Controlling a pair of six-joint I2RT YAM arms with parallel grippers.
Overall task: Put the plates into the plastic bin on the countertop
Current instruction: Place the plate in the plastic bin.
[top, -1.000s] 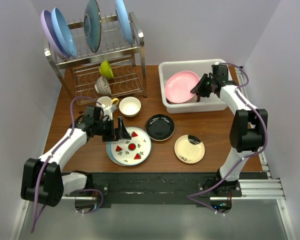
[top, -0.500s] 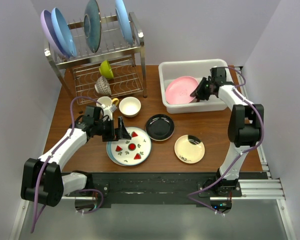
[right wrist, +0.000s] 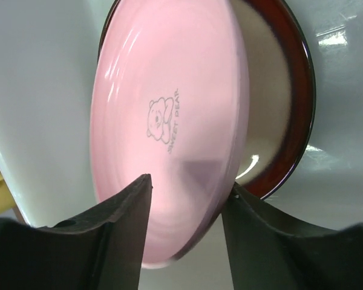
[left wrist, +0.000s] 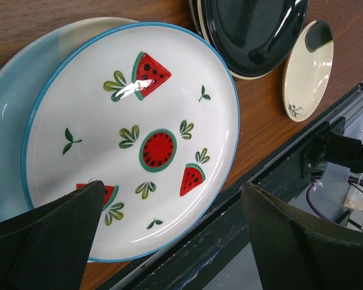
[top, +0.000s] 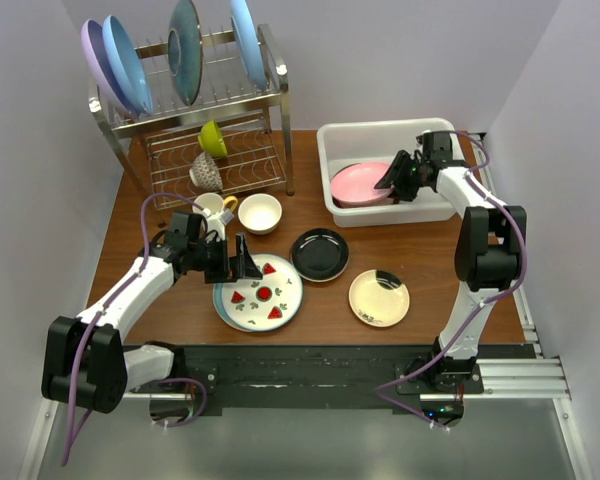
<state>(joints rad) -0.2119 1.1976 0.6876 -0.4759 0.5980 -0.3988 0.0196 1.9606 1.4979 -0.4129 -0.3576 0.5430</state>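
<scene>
Wood countertop [top: 435,262], pale walls [top: 380,60], left jaws wide over fruit plate [left wrist: 139,139], right jaws parted around pink plate [top: 358,183] in bin [top: 372,129]

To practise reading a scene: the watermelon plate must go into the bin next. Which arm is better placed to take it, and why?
Left. The left gripper is open over the watermelon plate's edge; the right gripper is far off in the plastic bin, at the pink plate.

Bin [top: 326,165] far right, two plates [top: 360,184] inside; rack [top: 236,160] far left.
</scene>
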